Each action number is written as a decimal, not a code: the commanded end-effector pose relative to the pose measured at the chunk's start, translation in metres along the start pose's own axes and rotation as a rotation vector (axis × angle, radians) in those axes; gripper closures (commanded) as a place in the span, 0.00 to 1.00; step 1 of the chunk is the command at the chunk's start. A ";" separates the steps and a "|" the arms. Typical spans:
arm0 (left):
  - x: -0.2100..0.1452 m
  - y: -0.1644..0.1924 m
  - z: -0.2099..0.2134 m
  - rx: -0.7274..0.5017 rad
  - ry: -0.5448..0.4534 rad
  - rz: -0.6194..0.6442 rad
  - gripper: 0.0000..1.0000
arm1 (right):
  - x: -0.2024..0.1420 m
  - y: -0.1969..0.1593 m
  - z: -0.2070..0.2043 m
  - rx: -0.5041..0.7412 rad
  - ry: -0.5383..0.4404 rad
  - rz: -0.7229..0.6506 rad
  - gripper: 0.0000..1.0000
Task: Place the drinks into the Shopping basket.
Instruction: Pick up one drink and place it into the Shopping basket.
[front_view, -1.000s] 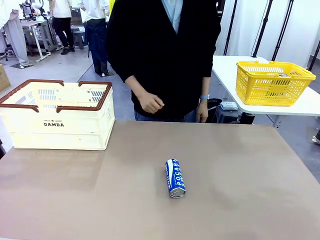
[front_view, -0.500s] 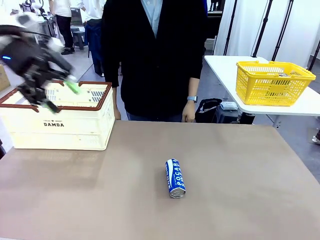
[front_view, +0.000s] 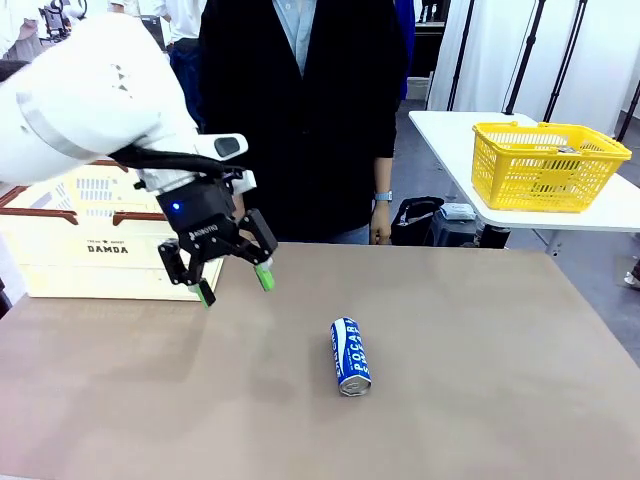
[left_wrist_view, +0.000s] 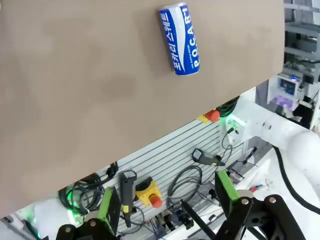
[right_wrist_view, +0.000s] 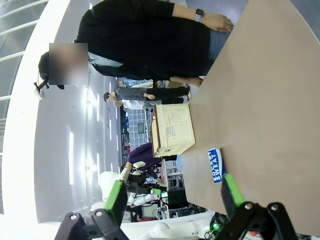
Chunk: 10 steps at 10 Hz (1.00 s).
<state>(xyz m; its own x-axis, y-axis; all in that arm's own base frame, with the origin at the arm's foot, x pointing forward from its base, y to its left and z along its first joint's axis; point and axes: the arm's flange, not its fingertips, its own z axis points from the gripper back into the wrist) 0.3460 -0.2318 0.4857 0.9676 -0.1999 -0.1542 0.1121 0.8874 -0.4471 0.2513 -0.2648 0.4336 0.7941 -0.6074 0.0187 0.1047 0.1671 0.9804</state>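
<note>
1. Right gripper (right_wrist_view: 173, 196): fingers spread wide, nothing between them, well apart from the can.
2. Blue drink can (front_view: 350, 356): lies on its side mid-worktop (front_view: 480, 400), toward the near edge; untouched, not yet in the basket.
3. Left gripper (front_view: 236, 285): fingers wide apart, empty, hovering above the worktop between can and basket.
4. Shopping basket (front_view: 90, 265): far left corner; interior hidden behind the left arm (front_view: 90, 90), so any cans inside cannot be counted.
5. Judged status: at least this one can is left to pick and place.
</note>
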 end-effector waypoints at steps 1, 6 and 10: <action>-0.005 0.014 0.032 -0.015 -0.004 -0.009 0.00 | 0.000 0.003 0.001 0.016 -0.003 -0.005 0.00; -0.031 -0.044 -0.031 0.150 -0.233 0.029 0.00 | 0.000 0.003 0.001 0.016 -0.003 -0.005 0.00; -0.010 -0.120 -0.111 0.261 -0.332 0.004 0.00 | 0.000 0.003 0.001 0.016 -0.003 -0.005 0.00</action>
<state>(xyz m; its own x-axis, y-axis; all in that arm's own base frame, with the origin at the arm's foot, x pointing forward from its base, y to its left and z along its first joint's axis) 0.2650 -0.3715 0.4490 0.9835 -0.0948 0.1542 0.1302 0.9622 -0.2391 0.2512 -0.2647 0.4337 0.7948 -0.6066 0.0183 0.1047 0.1668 0.9804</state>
